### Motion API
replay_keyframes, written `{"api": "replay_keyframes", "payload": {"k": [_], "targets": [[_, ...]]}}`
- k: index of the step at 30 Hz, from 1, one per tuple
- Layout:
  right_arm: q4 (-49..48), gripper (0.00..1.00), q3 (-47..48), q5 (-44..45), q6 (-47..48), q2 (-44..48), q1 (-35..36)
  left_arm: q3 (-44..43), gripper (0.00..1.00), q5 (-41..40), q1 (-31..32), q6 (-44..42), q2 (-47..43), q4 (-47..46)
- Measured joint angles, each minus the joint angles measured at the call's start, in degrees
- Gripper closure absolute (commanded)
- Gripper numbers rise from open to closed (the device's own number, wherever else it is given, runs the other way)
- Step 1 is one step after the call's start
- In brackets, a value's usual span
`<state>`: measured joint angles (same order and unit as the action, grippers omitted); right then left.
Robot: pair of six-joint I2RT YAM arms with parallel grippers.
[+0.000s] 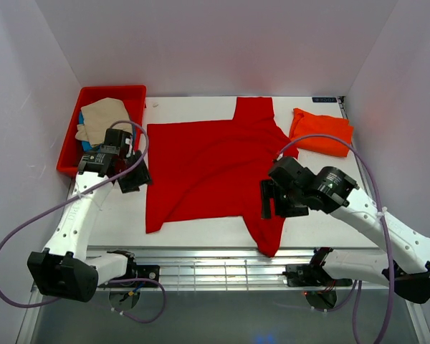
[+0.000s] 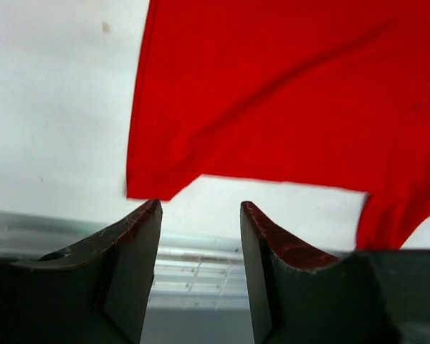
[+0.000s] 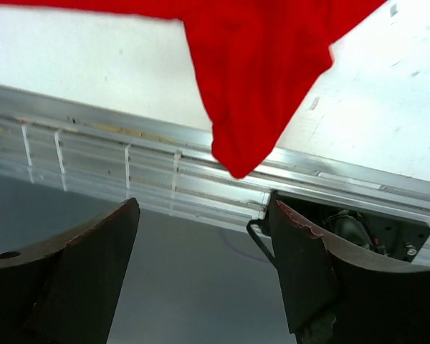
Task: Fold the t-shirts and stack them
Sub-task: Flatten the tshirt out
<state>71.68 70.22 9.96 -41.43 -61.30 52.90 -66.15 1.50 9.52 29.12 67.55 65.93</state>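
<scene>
White table (image 1: 193, 235): red t-shirt (image 1: 208, 165) lies flat, sleeve overhanging near edge; left gripper (image 2: 201, 208) half open, right gripper (image 3: 204, 204) wide open, both empty.

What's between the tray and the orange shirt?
The red shirt, spread out on the table; the top view shows it.

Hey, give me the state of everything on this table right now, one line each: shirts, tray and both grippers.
bright red t-shirt: spread flat, unfolded, one sleeve tip over the near table edge
orange-red t-shirt: folded, far right
beige t-shirt: bunched up in the tray
red tray: holding clothes, far left
left gripper: open, empty, beside the red shirt's left edge
right gripper: open, empty, near that sleeve
</scene>
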Motion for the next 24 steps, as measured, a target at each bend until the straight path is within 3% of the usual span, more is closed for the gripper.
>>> {"api": "replay_keyframes", "payload": {"k": [3,6,7,9,15,24], "targets": [[0.7,0.32,7.28,5.53,0.68,-3.72,-0.31,-4.17,0.55,-2.62,0.0,1.05,0.22,-4.57],[-2.95,0.65,11.54,9.44,4.13,-8.52,-3.58,-5.29,0.91,-3.67,0.0,1.57,3.72,-10.56],[-5.14,0.82,11.26,10.16,5.84,-9.7,-6.1,-5.84,1.0,-3.74,0.0,1.73,5.95,-12.59],[-10.93,0.92,8.5,9.25,9.14,-11.39,-13.22,-6.82,1.0,-3.45,0.02,1.44,12.07,-17.14],[-25.11,0.92,2.75,6.21,17.05,-18.97,-32.57,-12.04,1.0,-2.36,2.62,0.85,28.92,-25.0],[-39.36,0.92,8.96,-0.57,25.53,-36.68,-40.28,-14.01,1.0,0.44,5.31,-0.26,32.92,-29.81]]}}
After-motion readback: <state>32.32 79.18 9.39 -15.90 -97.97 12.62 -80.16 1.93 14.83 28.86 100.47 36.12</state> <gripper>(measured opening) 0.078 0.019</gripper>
